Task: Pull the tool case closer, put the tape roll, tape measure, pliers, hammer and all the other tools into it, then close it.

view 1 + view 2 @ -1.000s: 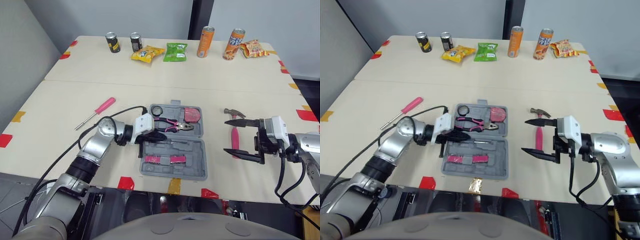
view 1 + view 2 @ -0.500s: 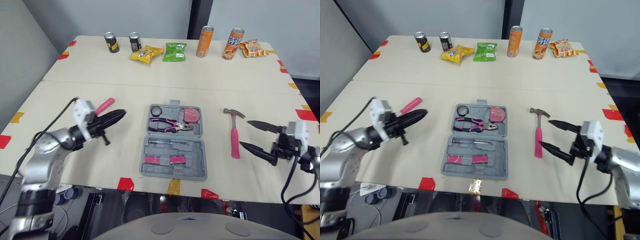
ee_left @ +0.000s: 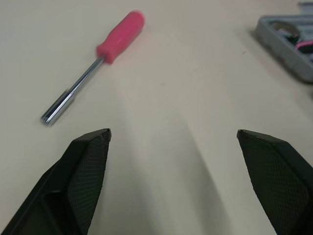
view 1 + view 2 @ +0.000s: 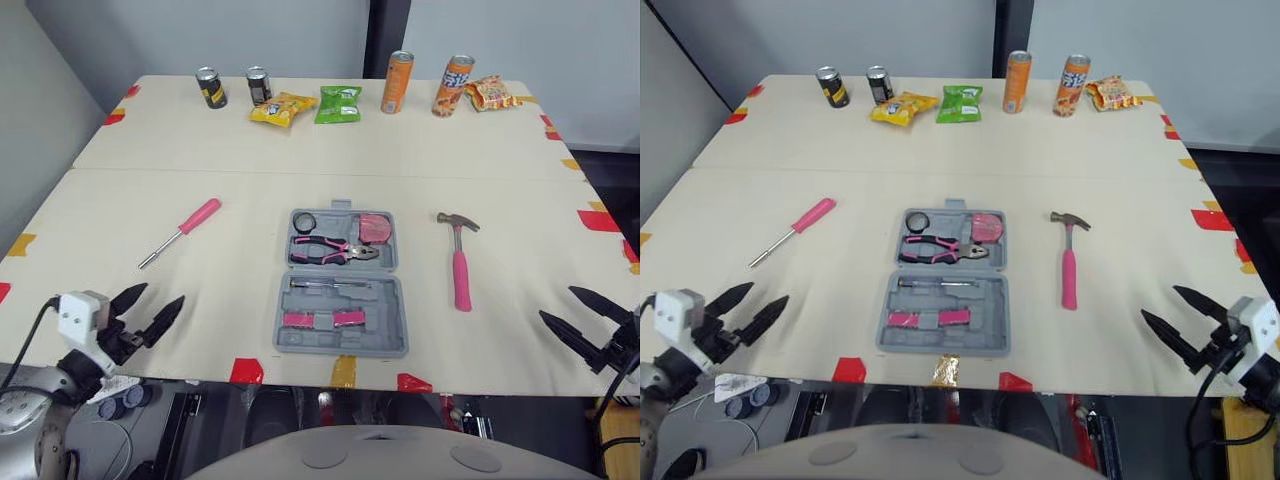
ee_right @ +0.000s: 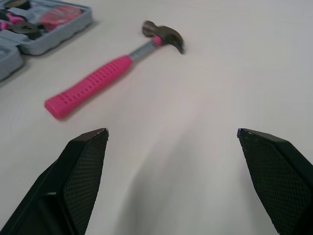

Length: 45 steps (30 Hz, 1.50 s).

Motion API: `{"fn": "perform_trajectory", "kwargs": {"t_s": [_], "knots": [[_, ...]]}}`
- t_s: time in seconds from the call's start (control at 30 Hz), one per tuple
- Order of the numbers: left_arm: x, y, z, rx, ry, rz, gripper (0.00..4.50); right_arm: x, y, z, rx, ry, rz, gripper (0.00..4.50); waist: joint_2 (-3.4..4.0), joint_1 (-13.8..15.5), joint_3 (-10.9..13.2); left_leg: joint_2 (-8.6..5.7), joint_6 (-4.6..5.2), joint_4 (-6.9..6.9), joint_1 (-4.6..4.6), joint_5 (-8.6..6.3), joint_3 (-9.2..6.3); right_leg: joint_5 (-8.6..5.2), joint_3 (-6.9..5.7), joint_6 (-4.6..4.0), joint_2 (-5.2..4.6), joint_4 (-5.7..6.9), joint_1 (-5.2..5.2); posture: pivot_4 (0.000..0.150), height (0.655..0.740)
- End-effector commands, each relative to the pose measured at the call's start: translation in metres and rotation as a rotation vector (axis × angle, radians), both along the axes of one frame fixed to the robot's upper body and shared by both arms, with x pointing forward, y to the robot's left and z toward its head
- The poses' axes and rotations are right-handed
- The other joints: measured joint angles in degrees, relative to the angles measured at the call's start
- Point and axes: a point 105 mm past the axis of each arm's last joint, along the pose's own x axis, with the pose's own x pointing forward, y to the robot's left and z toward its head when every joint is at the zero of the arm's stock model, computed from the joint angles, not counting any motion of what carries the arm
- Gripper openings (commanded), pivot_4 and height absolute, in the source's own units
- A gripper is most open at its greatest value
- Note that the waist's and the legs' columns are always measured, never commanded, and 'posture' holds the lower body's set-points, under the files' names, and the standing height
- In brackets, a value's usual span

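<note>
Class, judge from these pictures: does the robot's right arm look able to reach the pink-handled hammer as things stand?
Probably yes. The right gripper, open, hovers at the front edge of the table; the hammer lies on bare surface ahead of it, with nothing between them.

1. At the centre of the pale counter, near its front edge: open grey plastic tool case.
2. In its rear half: black tape roll left, pink tape measure right, pink-handled pliers before them.
3. Right of the case, apart: pink-handled steel hammer.
4. Left, well apart: pink-handled screwdriver.
5. Along the far edge: four drink cans, three snack packets.
</note>
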Motion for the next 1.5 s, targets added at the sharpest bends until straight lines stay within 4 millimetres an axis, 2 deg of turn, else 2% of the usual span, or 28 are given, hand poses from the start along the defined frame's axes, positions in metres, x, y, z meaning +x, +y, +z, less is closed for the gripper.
{"fn": "perform_trajectory", "kwargs": {"t_s": [0.03,0.17,0.4,0.6,0.73,0.83,1.0,1.1,1.23,1.37,1.5], "knots": [[-0.007,0.009,0.003,0.034,-0.009,0.02,4.46,-0.007,-0.012,0.003,-0.025,-0.03,-0.042,4.5,-0.01,-0.1,0.1,0.0,0.0,0.0,-0.01,0.0,0.0,0.0,-0.01,0.0,-0.02,-0.01,0.0,0.15,0.74],[-0.005,0.006,0.002,0.034,-0.012,0.003,4.46,-0.006,-0.012,0.002,-0.027,-0.038,-0.041,4.5,0.03,0.0,0.2,-0.03,0.27,0.07,0.01,0.01,0.02,-0.29,-0.05,-0.55,-0.13,0.04,0.02,0.15,0.74],[0.007,-0.002,0.013,0.05,-0.047,-0.065,4.46,0.004,-0.002,0.007,-0.048,-0.075,-0.004,4.5,0.03,0.4,0.2,-0.03,0.3,0.11,0.03,0.01,0.01,-0.22,-0.12,-0.43,-0.14,0.2,0.0,0.15,0.74],[0.033,-0.027,0.042,0.081,-0.154,-0.246,4.46,0.035,0.025,0.023,-0.061,-0.151,0.04,4.5,0.04,0.4,0.2,-0.03,0.31,0.15,0.01,0.02,-0.03,-0.19,-0.16,-0.38,-0.15,0.3,-0.03,0.15,0.74],[0.047,-0.053,0.065,0.083,-0.228,-0.375,4.46,0.054,0.04,0.032,-0.087,-0.17,0.034,4.5,0.05,0.5,0.2,-0.03,0.29,0.17,-0.03,0.04,-0.04,-0.02,-0.22,-0.07,-0.15,0.35,-0.07,0.15,0.74],[0.049,-0.07,0.076,0.072,-0.253,-0.464,4.46,0.066,0.051,0.036,-0.07,-0.181,0.002,4.5,0.06,0.5,0.2,-0.03,0.23,0.18,-0.06,0.06,-0.05,-0.01,-0.25,-0.06,-0.14,0.37,-0.09,0.15,0.74],[0.051,-0.105,0.099,0.07,-0.288,-0.641,4.46,0.09,0.082,0.048,-0.063,-0.201,-0.01,4.5,0.07,0.4,0.2,-0.05,-0.02,0.16,-0.04,0.17,-0.06,0.01,-0.24,-0.02,-0.11,0.38,-0.09,0.15,0.74],[0.054,-0.117,0.111,0.078,-0.316,-0.697,4.46,0.103,0.086,0.056,-0.063,-0.19,-0.04,4.5,0.07,0.4,0.2,-0.14,-0.23,0.16,-0.02,0.28,-0.05,0.03,-0.19,0.03,-0.11,0.39,-0.09,0.15,0.74],[0.052,-0.136,0.123,0.08,-0.328,-0.811,4.46,0.113,0.11,0.067,-0.055,-0.201,0.038,4.5,0.07,0.5,0.2,-0.24,-0.6,0.11,-0.03,0.36,-0.05,0.06,-0.17,0.08,-0.03,0.35,-0.08,0.15,0.74],[0.049,-0.154,0.132,0.072,-0.334,-0.917,4.46,0.131,0.104,0.075,-0.096,-0.18,0.081,4.5,0.09,0.5,0.2,-0.23,-0.75,0.14,-0.05,0.36,-0.03,0.1,-0.14,0.14,0.01,0.35,-0.09,0.15,0.74],[0.051,-0.164,0.138,0.062,-0.344,-0.964,4.46,0.142,0.094,0.081,-0.196,-0.159,0.195,4.5,0.07,0.6,0.2,-0.24,-0.77,0.21,-0.04,0.36,0.01,0.12,-0.09,0.18,0.01,0.37,-0.07,0.15,0.74]]}}
